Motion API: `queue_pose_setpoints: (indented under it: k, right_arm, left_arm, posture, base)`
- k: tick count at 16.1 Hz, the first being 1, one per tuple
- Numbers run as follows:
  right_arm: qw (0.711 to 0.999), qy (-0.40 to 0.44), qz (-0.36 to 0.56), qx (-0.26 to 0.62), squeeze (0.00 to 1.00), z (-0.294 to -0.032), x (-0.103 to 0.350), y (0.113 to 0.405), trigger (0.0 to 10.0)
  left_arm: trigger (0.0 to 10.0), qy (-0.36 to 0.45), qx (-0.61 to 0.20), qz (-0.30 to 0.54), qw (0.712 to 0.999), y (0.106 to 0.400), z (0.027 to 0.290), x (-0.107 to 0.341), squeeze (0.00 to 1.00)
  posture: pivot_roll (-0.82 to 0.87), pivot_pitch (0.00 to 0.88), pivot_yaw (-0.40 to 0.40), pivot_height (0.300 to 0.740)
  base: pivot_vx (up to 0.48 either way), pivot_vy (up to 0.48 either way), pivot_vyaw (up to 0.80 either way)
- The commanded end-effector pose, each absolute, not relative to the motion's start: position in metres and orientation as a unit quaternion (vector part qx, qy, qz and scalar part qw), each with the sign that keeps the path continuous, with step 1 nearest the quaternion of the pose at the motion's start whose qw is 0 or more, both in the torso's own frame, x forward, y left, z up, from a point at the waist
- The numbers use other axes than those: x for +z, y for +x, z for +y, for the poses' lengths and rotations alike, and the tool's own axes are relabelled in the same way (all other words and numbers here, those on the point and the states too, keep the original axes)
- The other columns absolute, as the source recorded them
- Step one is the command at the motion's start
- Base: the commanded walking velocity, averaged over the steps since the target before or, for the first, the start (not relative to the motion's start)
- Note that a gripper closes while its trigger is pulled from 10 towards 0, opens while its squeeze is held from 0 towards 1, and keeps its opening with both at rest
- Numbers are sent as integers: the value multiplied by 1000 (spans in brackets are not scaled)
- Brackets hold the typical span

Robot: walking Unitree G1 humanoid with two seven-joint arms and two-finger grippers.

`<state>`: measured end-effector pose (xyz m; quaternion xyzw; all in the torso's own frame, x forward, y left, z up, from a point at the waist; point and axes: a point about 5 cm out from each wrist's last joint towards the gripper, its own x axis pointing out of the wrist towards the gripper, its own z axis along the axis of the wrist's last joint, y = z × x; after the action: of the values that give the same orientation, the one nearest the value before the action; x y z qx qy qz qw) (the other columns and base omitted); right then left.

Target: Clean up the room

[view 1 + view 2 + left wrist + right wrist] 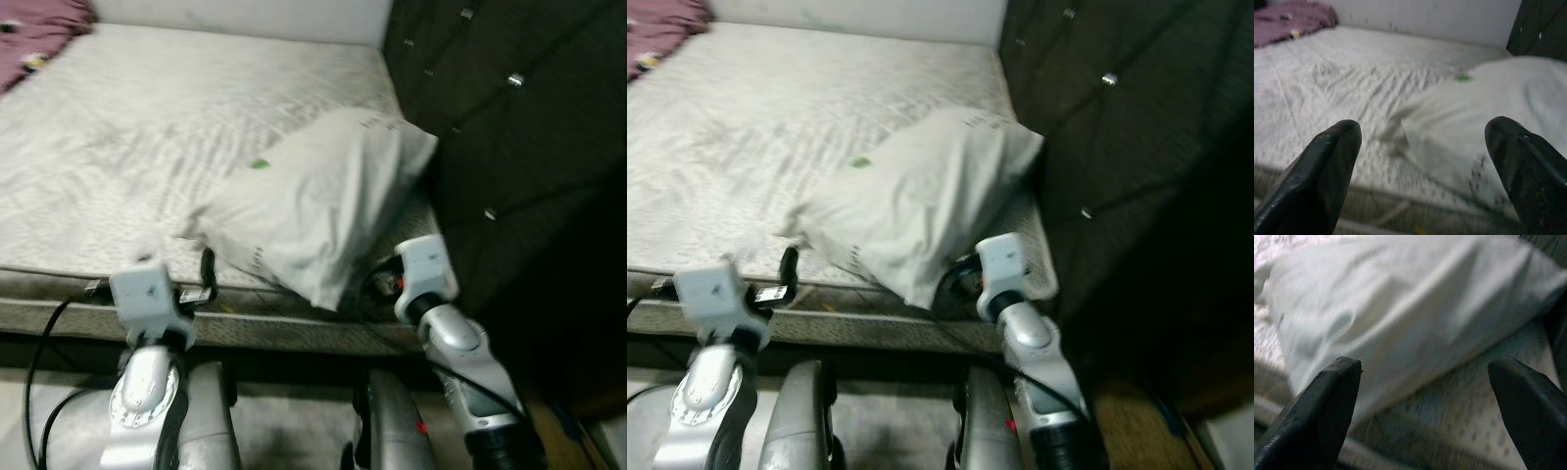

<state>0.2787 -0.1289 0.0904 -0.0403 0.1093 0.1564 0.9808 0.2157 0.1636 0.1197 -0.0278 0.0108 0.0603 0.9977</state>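
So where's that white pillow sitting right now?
The white pillow lies on the mattress near its front edge, on the robot's right, against the dark tufted headboard, just ahead of the right gripper.

Your head views are blurred throughout. The purple blanket (39, 34) is cut off at the picture's corner, and small items lying on it are too small to identify. The pillow (313, 201) hides the mattress (147, 127) beneath it, and its green mark (260, 164) is unreadable.

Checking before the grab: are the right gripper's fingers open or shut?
Open: the right gripper shows its fingers spread wide, pillow ahead, ungrasped.
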Motion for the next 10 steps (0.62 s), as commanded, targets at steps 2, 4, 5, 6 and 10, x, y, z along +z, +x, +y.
queue_pose_setpoints:
  k: [2, 4, 5, 6, 10]
  right_arm:
    - [972, -25, 130, 192, 0, -124, 91, 276, 10000]
    - [959, -22, 155, 237, 0, -115, 87, 270, 10000]
    - [955, -19, 164, 246, 0, -111, 86, 269, 10000]
    - [953, -16, 167, 252, 0, -107, 86, 269, 10000]
    - [946, -7, 163, 282, 0, -93, 90, 272, 10000]
  left_arm:
    - [10000, -26, 78, 23, 996, 201, 167, 123, 0]
    - [10000, -27, 84, 38, 995, 187, 167, 122, 0]
    - [10000, -26, 83, 43, 995, 182, 166, 122, 0]
    - [10000, -27, 84, 44, 995, 181, 167, 123, 0]
    - [10000, -29, 79, 55, 995, 174, 166, 126, 0]
  posture:
    - [15, 114, -58, 562]
    - [32, 138, -64, 562]
    - [38, 144, -66, 562]
    - [44, 152, -68, 562]
    - [64, 172, -71, 562]
  base:
    - [0, 0, 0]
    - [0, 0, 0]
    - [0, 0, 0]
    - [0, 0, 0]
    - [0, 0, 0]
